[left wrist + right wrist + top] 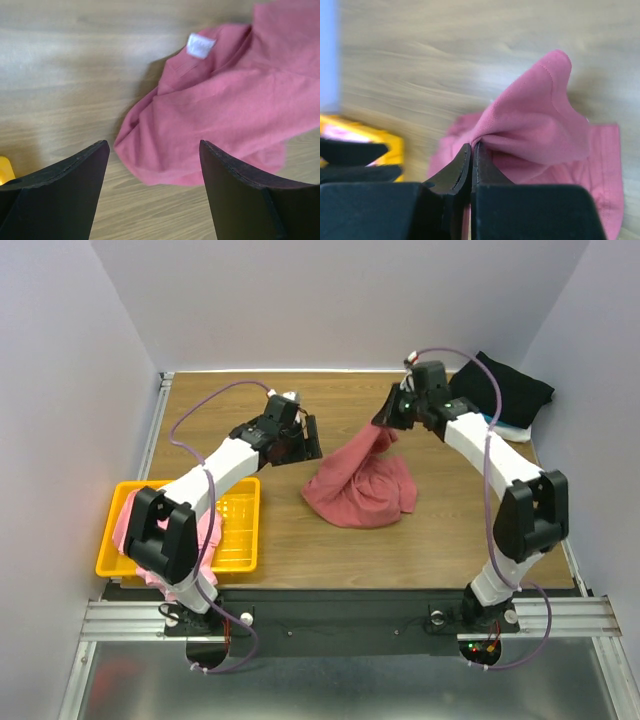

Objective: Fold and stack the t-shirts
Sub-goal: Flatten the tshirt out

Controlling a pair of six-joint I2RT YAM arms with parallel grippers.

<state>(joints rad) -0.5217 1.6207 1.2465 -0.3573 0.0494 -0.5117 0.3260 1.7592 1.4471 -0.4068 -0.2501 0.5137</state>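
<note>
The dusty-red t-shirt (358,485) lies bunched in the middle of the table, one corner pulled up toward the back right. My right gripper (385,422) is shut on that raised corner (530,125). My left gripper (311,440) is open and empty, hovering just left of the shirt; in the left wrist view (154,150) the shirt's edge (225,115) with a white label lies beyond my fingertips. The light pink t-shirt (205,535) hangs out of the yellow basket. The black t-shirt (505,390) lies folded at the back right.
The yellow slotted basket (240,530) stands at the front left by the left arm's base. A white and blue item (515,430) lies under the black shirt. Walls close in the table on three sides.
</note>
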